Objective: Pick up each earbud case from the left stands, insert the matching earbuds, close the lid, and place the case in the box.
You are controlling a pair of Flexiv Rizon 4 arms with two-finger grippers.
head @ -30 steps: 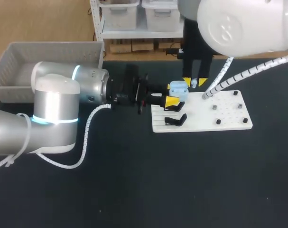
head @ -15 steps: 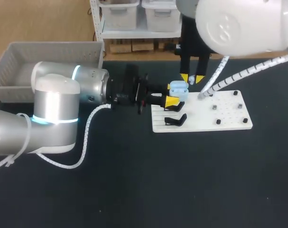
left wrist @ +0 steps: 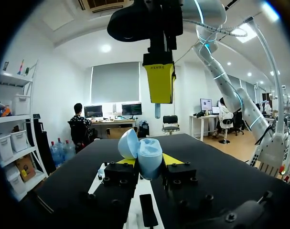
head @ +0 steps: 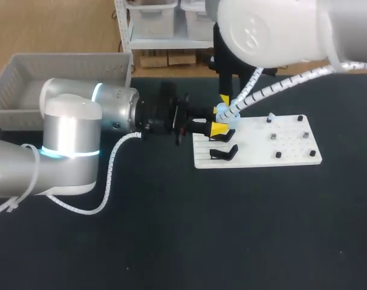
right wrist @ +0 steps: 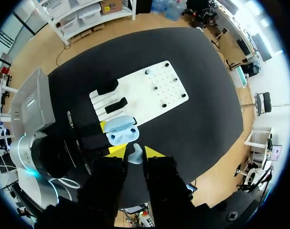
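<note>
Your right claw [right wrist: 134, 151] is pinched narrow on a small pale-blue plastic earbud [right wrist: 134, 156]. The earbud's stem hangs below the yellow tips, directly above the open light-blue clamshell earbud case [left wrist: 141, 151]. Your left claw [left wrist: 149, 161] grips that case from both sides at its lower shell, with the lid swung back and the sockets facing up.

Expect the case to be light, rigid and smooth, so it will probably slide or twist if you press down off-centre. The hinge looks like its weakest part, so keep your hold on the body and never on the lid. The earbud is tiny and glossy. Hold it by the bulb, as it is held now, and leave the stem free to enter its socket.

Just beside and below the case lies the flat white pegged board [right wrist: 152, 90], with a black stand [head: 223, 152] on it. The grey slatted plastic basket [head: 26, 63] sits well apart from the case, behind your left arm.
</note>
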